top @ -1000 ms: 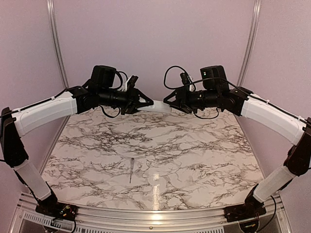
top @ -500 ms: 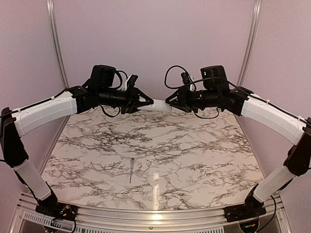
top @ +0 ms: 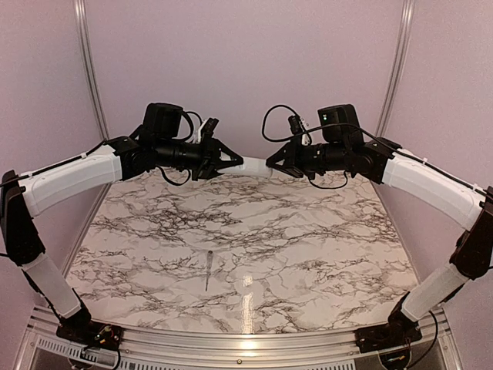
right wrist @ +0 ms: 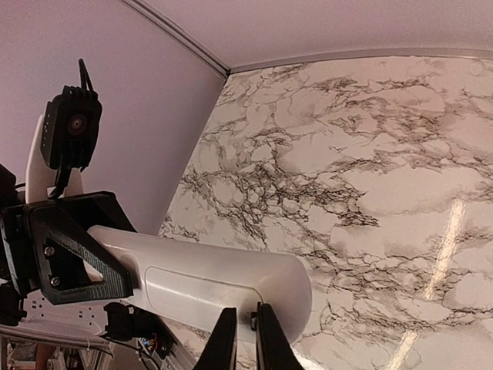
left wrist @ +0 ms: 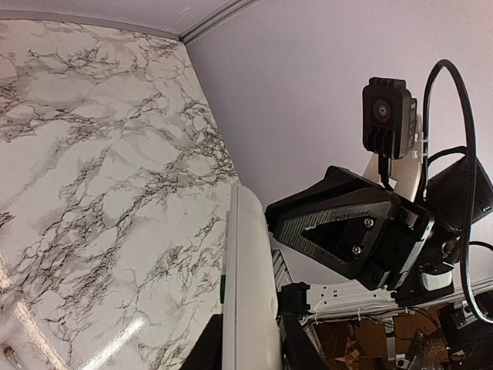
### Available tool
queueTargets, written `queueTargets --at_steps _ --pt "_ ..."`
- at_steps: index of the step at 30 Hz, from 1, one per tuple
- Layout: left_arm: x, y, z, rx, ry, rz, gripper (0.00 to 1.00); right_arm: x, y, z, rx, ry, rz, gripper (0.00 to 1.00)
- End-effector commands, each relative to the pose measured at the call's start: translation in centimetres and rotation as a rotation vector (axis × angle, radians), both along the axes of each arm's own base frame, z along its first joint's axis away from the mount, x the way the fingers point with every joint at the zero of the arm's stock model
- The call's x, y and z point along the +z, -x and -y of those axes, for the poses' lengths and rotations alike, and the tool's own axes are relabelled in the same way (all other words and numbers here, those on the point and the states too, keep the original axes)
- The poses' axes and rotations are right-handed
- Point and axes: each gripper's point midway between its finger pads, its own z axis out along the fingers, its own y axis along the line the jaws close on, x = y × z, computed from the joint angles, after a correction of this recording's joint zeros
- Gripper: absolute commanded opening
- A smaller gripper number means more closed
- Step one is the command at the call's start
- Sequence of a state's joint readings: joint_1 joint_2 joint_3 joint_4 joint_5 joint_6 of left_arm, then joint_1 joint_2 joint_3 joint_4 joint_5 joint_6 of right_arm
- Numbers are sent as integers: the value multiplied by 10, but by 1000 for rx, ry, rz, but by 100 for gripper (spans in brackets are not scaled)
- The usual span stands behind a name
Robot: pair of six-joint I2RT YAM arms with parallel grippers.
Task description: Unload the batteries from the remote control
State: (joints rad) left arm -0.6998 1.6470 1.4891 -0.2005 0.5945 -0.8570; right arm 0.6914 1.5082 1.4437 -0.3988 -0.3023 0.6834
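Note:
The remote control (top: pixel 250 166), a slim white bar, hangs level in the air above the far part of the table, between my two grippers. My left gripper (top: pixel 231 164) is shut on its left end, a dark finger on each side of the bar (left wrist: pixel 248 293) in the left wrist view. My right gripper (top: pixel 271 164) is at its right end. In the right wrist view the remote control (right wrist: pixel 300 297) shows its back with the outlined battery cover (right wrist: pixel 192 289). The right gripper (right wrist: pixel 246 312) is pinched narrow on a small dark tab there. The batteries are hidden.
A thin pale pen-like tool (top: pixel 208 270) lies on the marble table (top: pixel 308 239), left of the middle and well below the grippers. Lilac walls with metal corner posts (top: pixel 88 69) close the back and sides.
The right gripper's fingers have closed from wide apart to a narrow pinch at the remote's right end. The left gripper and the remote have stayed where they were.

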Motion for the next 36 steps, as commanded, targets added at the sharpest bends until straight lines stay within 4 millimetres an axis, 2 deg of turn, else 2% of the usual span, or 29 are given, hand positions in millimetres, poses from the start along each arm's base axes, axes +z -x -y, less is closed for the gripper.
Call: queueTargets --at_steps 1,6,13,22,36 --pt "31 9 5 -49 86 86 0 5 9 -7 43 -15 -5 7" --pt "34 11 4 -53 96 93 0 2 9 -4 33 3 -12 0" --pt "37 13 3 -59 110 101 0 0 10 -3 38 15 -16 0" --pt "27 11 5 -55 91 74 0 29 19 -16 126 -78 34 0" --pt "19 9 2 -47 74 48 0 44 24 -12 122 -115 59 0"
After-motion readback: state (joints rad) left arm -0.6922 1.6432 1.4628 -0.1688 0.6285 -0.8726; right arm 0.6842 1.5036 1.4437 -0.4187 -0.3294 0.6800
